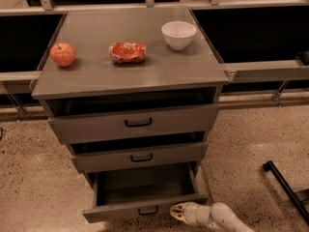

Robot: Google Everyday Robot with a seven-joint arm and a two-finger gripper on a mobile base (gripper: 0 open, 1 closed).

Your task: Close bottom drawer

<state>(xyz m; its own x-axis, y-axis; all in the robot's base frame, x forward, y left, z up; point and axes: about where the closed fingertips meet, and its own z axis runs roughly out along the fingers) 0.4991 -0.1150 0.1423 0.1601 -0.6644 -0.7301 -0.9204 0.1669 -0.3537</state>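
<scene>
Bottom drawer [145, 197] pulled out far, below front edge of counter [96, 76]. Pincer [179, 212] low, just beside drawer front, right of handle [148, 210]; clenched. Press near centre, push straight back, avoid skewing.

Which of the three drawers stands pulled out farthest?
The bottom drawer: its inside shows, while the top drawer and middle drawer are barely out. The gripper sits low beside its front panel.

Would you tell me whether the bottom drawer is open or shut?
Open: the bottom drawer is pulled out, its inside visible. The hand is near its front panel's right end.
</scene>
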